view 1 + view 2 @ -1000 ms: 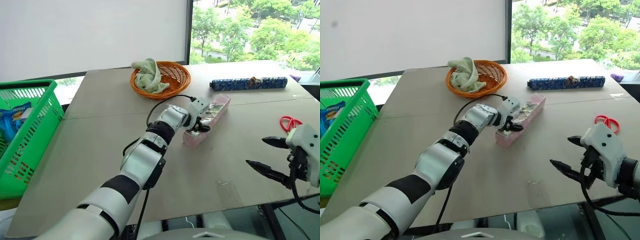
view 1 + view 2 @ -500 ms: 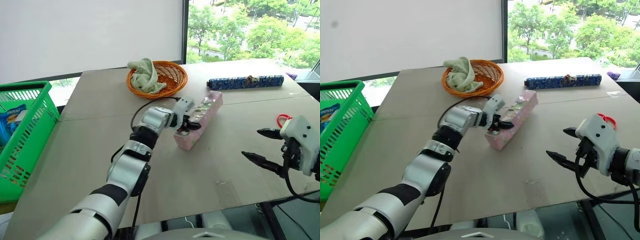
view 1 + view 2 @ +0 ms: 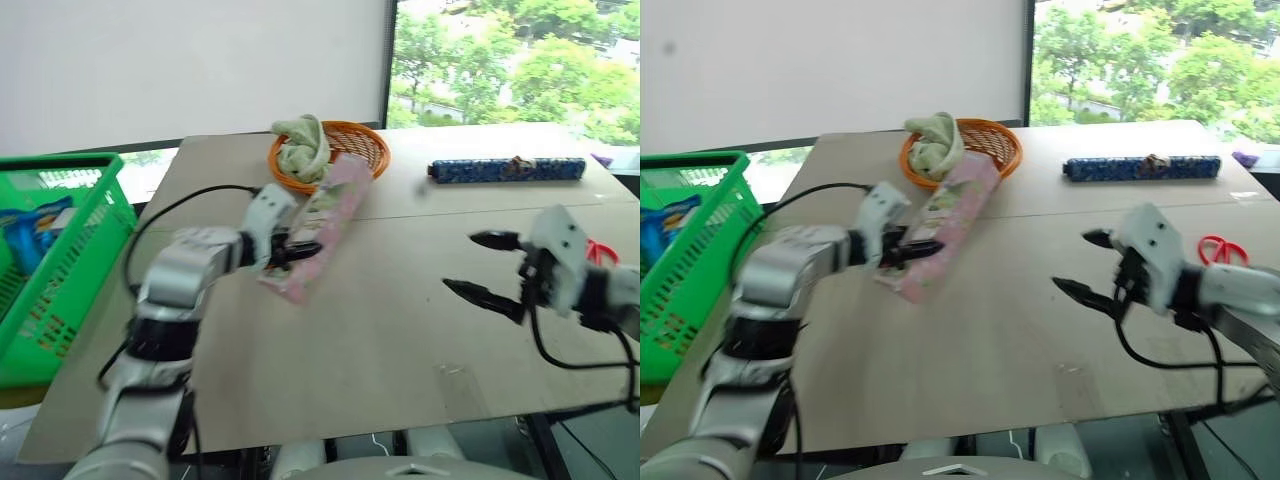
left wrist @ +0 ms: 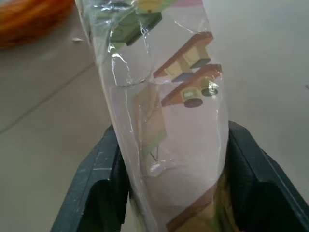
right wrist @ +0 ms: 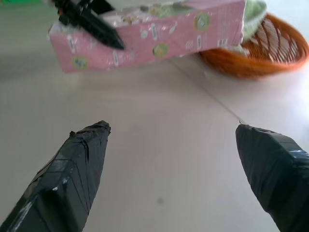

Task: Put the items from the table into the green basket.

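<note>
My left gripper [image 3: 290, 252] squeezes the long packet [image 3: 318, 222] near its low end, mid-frame; it looks light, crinkly and slippery, so I pinch firmly.

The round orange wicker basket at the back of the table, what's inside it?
A crumpled pale green cloth lies in the round orange wicker basket. Whatever sits beneath the cloth is covered.

Basket [image 3: 60, 290]: left of the table [image 3: 400, 330].
Wicker basket [image 3: 355, 145]: far side, cloth [image 3: 303, 148] inside.
Snack packet [image 3: 315, 225]: before it.
Scissors [image 3: 1218, 249]: right edge.
Long roll [image 3: 505, 169]: far right.
</note>
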Tool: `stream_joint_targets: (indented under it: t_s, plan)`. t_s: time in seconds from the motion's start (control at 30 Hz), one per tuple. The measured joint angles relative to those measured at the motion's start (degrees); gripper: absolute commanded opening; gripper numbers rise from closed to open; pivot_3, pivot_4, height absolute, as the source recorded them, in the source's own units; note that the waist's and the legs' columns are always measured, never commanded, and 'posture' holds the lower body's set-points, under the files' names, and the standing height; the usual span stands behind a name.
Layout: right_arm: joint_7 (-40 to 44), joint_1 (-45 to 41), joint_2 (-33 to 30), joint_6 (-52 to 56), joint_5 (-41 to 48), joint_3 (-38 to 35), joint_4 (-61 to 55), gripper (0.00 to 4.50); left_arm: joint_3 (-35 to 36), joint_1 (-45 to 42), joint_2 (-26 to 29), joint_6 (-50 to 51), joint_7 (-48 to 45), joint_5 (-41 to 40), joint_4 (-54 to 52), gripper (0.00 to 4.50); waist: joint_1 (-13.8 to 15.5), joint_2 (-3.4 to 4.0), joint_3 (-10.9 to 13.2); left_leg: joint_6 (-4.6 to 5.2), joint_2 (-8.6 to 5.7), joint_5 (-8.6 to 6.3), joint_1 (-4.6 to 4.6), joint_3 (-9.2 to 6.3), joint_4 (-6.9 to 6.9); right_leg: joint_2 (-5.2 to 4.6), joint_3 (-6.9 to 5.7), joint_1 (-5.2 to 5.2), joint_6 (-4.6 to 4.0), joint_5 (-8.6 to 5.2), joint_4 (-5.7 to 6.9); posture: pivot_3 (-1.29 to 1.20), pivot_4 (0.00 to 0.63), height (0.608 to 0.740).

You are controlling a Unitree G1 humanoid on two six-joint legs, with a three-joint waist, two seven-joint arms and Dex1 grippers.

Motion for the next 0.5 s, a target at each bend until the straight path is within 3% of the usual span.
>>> stream_joint_targets:
  t_s: [0.13, 0.2, 0.27, 0.37, 0.43, 0.5]
  plan:
    - [-0.37, -8.01, 6.44, -2.08, -4.37, 8.69, 4.99, 4.50, 10.19, 1.81, -4.05, 4.04, 3.51, -6.68, -2.27, 2.42, 3.54, -0.08, 0.06, -0.02, -0.01, 0.00, -0.11, -0.12, 0.08, -0.01, -0.21, -0.05, 0.00, 0.00, 0.00, 0.16, 0.000, 0.740]
    - [-1.09, -14.69, 11.94, -3.89, -8.64, 13.92, 9.80, 4.50, 21.06, -5.93, -8.34, 9.85, 9.59, -12.61, -0.18, 2.42, 5.54, -0.38, 0.25, -0.03, 0.01, 0.04, -0.27, -0.31, 0.23, 0.09, -0.43, -0.10, 0.02, 0.04, 0.03, 0.17, 0.000, 0.740]
    - [-1.22, -19.48, 15.29, -5.30, -11.06, 17.00, 12.53, 4.50, 28.09, -13.49, -6.92, 10.90, 14.82, -14.20, 1.98, 2.42, 6.44, -0.56, 0.27, 0.08, -0.01, 0.14, -0.31, -0.39, 0.24, 0.24, -0.47, -0.10, -0.02, 0.10, 0.03, 0.19, 0.000, 0.740]
    - [0.18, -24.81, 16.86, -5.99, -12.78, 18.92, 15.21, 4.50, 30.04, -17.31, 1.34, 5.92, 19.39, -11.11, 5.41, 2.42, 7.43, -0.51, 0.20, 0.02, -0.23, 0.09, -0.20, -0.18, -0.03, 0.22, -0.16, -0.09, 0.18, 0.22, 0.00, 0.19, 0.000, 0.740]
    - [2.72, -29.19, 17.42, -4.75, -12.77, 19.98, 17.71, 4.50, 23.43, -14.08, 11.93, -5.75, 18.59, -3.32, 14.83, 2.42, 7.59, -0.49, 0.20, -0.06, -0.23, 0.05, -0.28, -0.08, -0.15, 0.28, -0.08, -0.33, 0.16, 0.22, 0.11, 0.19, 0.000, 0.740]
    - [4.28, -33.18, 18.51, -4.12, -12.13, 19.79, 18.66, 4.50, 19.37, -14.26, 17.86, -15.94, 17.78, 2.67, 26.76, 2.42, 7.93, -0.53, 0.18, -0.11, -0.15, 0.05, -0.33, -0.05, -0.26, 0.33, -0.11, -0.52, 0.14, 0.21, 0.15, 0.18, 0.000, 0.740]
